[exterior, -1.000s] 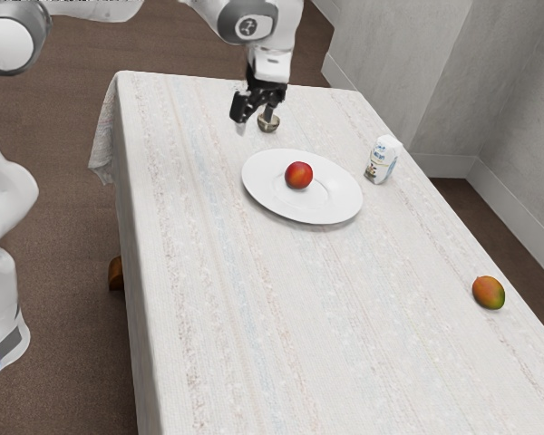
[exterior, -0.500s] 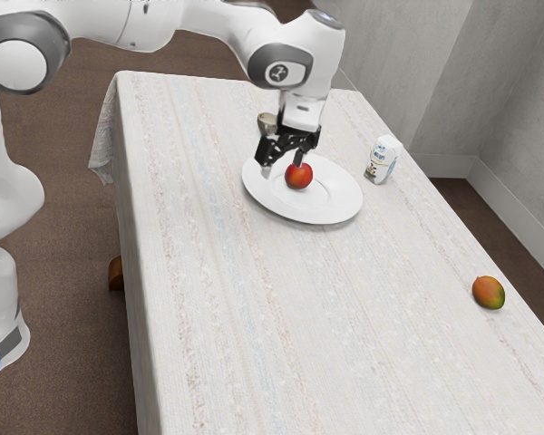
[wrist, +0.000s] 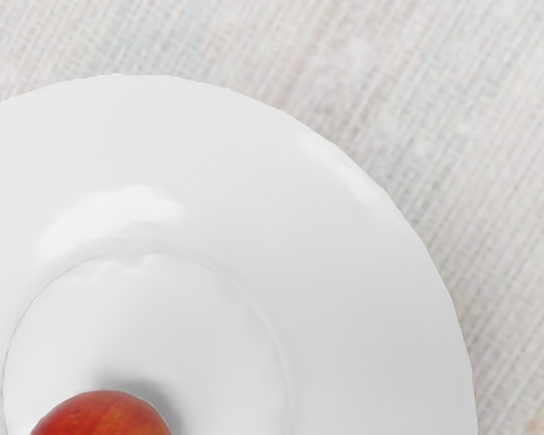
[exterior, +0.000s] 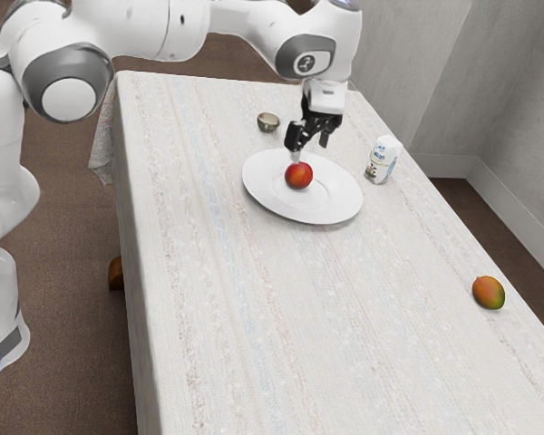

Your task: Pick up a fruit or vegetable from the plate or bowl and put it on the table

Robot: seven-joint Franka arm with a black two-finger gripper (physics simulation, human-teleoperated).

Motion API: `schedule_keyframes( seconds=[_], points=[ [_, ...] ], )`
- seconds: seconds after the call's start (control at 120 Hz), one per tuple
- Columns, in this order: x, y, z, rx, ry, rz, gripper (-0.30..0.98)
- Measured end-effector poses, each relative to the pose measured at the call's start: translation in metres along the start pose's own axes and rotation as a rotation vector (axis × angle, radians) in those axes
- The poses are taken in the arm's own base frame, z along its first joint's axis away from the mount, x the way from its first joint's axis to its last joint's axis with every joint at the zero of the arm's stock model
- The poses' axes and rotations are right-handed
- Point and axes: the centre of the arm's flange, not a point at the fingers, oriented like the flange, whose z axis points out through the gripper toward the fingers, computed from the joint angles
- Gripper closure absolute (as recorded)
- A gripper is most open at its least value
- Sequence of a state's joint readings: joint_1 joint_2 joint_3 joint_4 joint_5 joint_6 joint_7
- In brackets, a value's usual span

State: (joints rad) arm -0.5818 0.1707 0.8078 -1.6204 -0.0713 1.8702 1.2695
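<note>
Fruit [exterior: 298, 178] unmoved on plate [exterior: 335, 207]; hand [exterior: 310, 149] has shifted.

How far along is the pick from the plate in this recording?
Still early, by the look of it: the red fruit sits on the white plate, so no lift is done. In hand seems to be the approach: the gripper, fingers apart, hovers close above the fruit. Left: grasping it, lifting it and setting it on the tablecloth.

Setting: domestic, probably a home dining room. Evidence: bench [exterior: 190, 362] dressed in pale striped cloth [exterior: 344, 317], white plate [exterior: 338, 204] on it, brown floor [exterior: 77, 317] (carpet-like), mottled grey walls [exterior: 517, 118], pale baseboards [exterior: 444, 166].
</note>
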Motion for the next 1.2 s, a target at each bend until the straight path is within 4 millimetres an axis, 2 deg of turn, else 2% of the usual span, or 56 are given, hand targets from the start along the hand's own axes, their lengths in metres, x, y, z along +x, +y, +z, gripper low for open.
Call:
schedule_keyframes(
  seconds=[0.033, 0.092, 0.175, 0.358, 0.442, 0.533, 0.625, 0.725, 0.933, 1.017, 1.083, 1.2],
  points=[
    [0.006, -0.007, 0.0, 0.004, 0.003, -0.001, 0.0],
    [0.012, -0.026, 0.012, -0.009, 0.01, -0.006, 0.0],
    [-0.004, -0.056, 0.041, -0.061, 0.049, -0.027, 0.0],
    [-0.028, -0.071, 0.06, -0.105, 0.055, -0.044, 0.0],
    [-0.047, -0.082, 0.064, -0.106, 0.034, -0.061, 0.0],
    [-0.045, -0.087, 0.071, -0.111, 0.001, -0.038, 0.0],
    [-0.042, -0.091, 0.097, -0.142, -0.027, -0.023, 0.0],
    [-0.042, -0.092, 0.112, -0.159, -0.042, -0.014, 0.0],
    [-0.044, -0.093, 0.118, -0.161, -0.045, -0.002, 0.0],
    [-0.06, -0.1, 0.119, -0.16, -0.026, -0.019, 0.0],
    [-0.065, -0.103, 0.123, -0.164, -0.014, -0.02, 0.0],
    [-0.053, -0.102, 0.135, -0.182, -0.002, 0.004, 0.0]
  ],
)
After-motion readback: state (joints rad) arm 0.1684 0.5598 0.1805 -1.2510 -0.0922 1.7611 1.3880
